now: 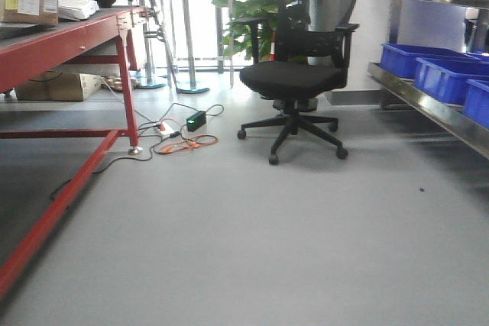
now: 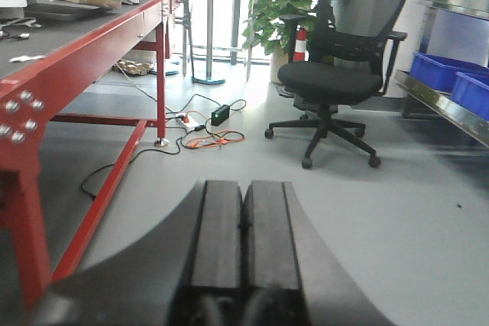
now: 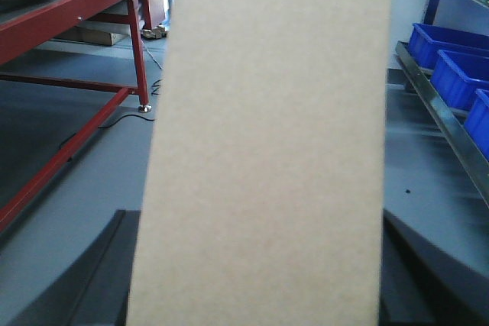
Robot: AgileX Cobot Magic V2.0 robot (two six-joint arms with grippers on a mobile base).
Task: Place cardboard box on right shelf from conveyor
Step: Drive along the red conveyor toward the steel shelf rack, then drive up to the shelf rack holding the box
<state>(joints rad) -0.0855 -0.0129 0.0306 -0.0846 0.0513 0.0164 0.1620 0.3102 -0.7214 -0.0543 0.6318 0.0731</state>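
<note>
Front view: conveyor point(image 1: 69, 38) w/ red edge runs along the left, right shelf point(image 1: 428, 104) w/ blue bins point(image 1: 447, 74) on the right, office chair point(image 1: 302, 74) btwn them, farther back. Left wrist view: left gripper point(image 2: 243, 227) clenched, fingers touching, nothing btwn. Right wrist view: right gripper point(image 3: 256, 295) grasps the cardboard box point(image 3: 267, 135), upright, off the conveyor, shelf to its right.
</note>
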